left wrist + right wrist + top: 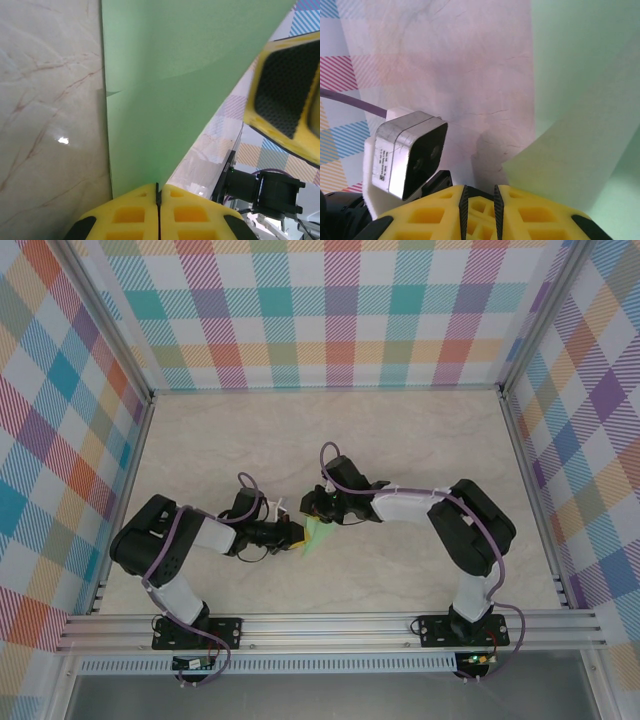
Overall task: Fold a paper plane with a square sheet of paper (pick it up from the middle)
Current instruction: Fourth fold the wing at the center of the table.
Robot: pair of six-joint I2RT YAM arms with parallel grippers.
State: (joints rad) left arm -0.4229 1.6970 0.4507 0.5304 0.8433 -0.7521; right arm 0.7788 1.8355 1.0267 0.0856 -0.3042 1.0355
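Observation:
The pale green sheet of paper [318, 536] is lifted off the table between the two arms and shows folded layers. My left gripper [297, 535] is shut on its left edge. In the left wrist view the paper [170, 90] runs up from the closed yellow jaws of the left gripper [158, 192]. My right gripper [318, 508] sits just behind the paper. In the right wrist view the right gripper [479, 192] has a narrow gap between its jaws with nothing in it, and the paper [585, 100] lies to the right of its fingers.
The marble-patterned tabletop [400, 440] is bordered by plaid walls on three sides and an aluminium rail [330, 625] at the near edge. The left wrist camera [407, 152] hangs close beside the right gripper's fingers.

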